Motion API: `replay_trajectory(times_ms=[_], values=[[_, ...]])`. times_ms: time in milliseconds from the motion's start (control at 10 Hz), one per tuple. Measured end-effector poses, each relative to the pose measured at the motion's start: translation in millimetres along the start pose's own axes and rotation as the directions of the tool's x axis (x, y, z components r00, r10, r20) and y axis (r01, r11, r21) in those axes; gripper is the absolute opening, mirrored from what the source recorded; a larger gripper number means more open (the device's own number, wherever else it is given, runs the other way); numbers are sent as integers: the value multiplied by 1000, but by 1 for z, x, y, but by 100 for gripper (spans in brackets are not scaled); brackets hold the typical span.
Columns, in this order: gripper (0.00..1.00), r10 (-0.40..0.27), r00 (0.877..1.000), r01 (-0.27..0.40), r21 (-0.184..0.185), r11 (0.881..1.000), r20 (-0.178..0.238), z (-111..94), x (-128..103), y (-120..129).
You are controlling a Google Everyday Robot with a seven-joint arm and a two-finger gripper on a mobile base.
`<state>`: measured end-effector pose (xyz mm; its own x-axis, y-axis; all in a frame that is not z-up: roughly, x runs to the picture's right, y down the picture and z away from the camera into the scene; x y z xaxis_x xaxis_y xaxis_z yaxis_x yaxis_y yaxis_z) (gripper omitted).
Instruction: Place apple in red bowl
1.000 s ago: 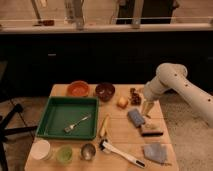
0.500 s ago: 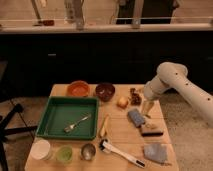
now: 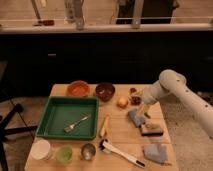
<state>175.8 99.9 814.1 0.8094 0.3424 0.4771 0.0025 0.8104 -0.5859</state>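
The apple, small, round and yellow-orange, sits on the wooden table just right of the dark maroon bowl. The red bowl, orange-red and shallow, stands at the table's back left and holds nothing I can see. My gripper hangs from the white arm at the right, pointing down, about a hand's width right of the apple and a little nearer the front, above a blue-grey cloth.
A green tray with a fork takes the table's left. A yellowish strip, a brown block, a second cloth, a black-and-white handled tool, a white cup, a green cup and a metal cup lie around the front.
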Motion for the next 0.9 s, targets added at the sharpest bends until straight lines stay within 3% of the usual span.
replay_trajectory(times_ms=[300, 600, 900], values=[[80, 36, 998, -37, 15, 999, 51, 10, 6, -5], [80, 42, 998, -44, 50, 998, 35, 22, 6, -19], [80, 56, 997, -58, 63, 996, 45, 31, 11, -28]])
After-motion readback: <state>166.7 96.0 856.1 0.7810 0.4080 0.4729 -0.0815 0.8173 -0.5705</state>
